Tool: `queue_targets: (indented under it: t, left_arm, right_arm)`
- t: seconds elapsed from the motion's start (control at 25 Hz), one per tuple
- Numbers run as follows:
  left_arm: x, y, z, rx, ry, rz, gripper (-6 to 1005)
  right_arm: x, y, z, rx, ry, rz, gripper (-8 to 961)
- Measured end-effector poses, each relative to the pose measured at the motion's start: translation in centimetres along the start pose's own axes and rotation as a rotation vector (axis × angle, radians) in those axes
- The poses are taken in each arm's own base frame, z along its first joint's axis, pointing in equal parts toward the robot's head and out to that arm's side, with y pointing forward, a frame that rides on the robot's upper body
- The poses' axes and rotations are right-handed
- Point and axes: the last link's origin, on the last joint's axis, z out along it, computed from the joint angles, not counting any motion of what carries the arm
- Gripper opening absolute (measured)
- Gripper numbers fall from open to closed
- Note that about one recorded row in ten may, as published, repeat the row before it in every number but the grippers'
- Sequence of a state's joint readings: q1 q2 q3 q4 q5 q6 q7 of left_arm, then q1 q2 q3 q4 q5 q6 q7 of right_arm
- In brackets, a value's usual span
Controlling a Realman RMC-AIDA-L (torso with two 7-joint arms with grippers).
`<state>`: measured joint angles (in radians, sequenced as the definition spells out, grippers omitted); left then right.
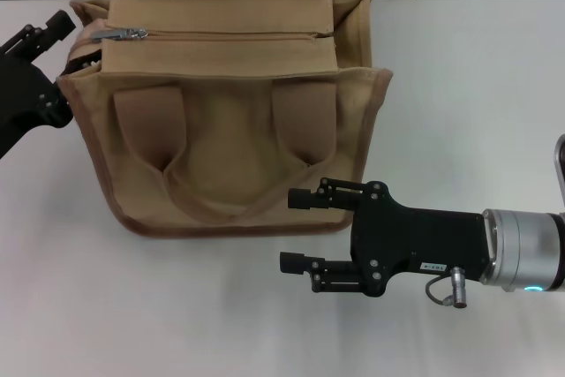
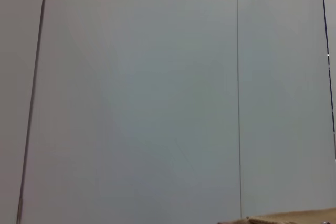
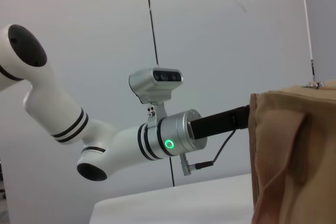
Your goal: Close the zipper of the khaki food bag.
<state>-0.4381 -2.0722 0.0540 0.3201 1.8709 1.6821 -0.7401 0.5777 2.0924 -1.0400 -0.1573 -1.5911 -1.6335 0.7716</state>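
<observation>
Counter (image 1: 477, 86) first, since it's the biggest thing here: flat, white, matte, filling most of the head view. Sitting on it, upper left of centre, is the khaki food bag (image 1: 229, 121), a boxy tan canvas tote with darker brown trim, one wide looped handle drooping down the front face, soft and a bit slumped.

Right gripper (image 1: 305, 231) is in the lower middle of the frame, black and blocky on a silver wrist, fingers spread wide and holding nothing, the upper one just beside the bag's bottom right corner. Left gripper (image 1: 55, 28) is at the upper left edge, tucked against the bag's left end; its fingers are still open and don't hold anything yet.

Along the top panel runs the zipper (image 1: 229, 34), and its small shiny metal pull tab (image 1: 119, 33) sits at the left end, near the left gripper. The line looks mostly shut to me, though I can't say for sure.

What could go wrong, I reckon: canvas is floppy, so any tug on the tab could drag or tip the whole bag unless the other end is held. The tab is tiny and slick, easy to slip off. The right fingers could also snag a handle loop if they move in carelessly.
</observation>
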Motion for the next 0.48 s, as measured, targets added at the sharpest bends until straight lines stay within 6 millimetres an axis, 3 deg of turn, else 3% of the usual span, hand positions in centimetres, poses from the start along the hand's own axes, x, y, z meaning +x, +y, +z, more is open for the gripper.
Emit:
queue_targets:
  t: [0.36, 0.48]
  left_arm:
    - [-0.01, -0.01, -0.33, 0.008, 0.002, 0.034, 440]
    - [-0.03, -0.01, -0.63, 0.014, 0.003, 0.047, 239]
  right_arm:
    - [0.01, -0.15, -0.02, 0.018, -0.005, 0.004, 726]
    - [0.04, -0.14, -0.09, 0.025, -0.01, 0.008, 727]
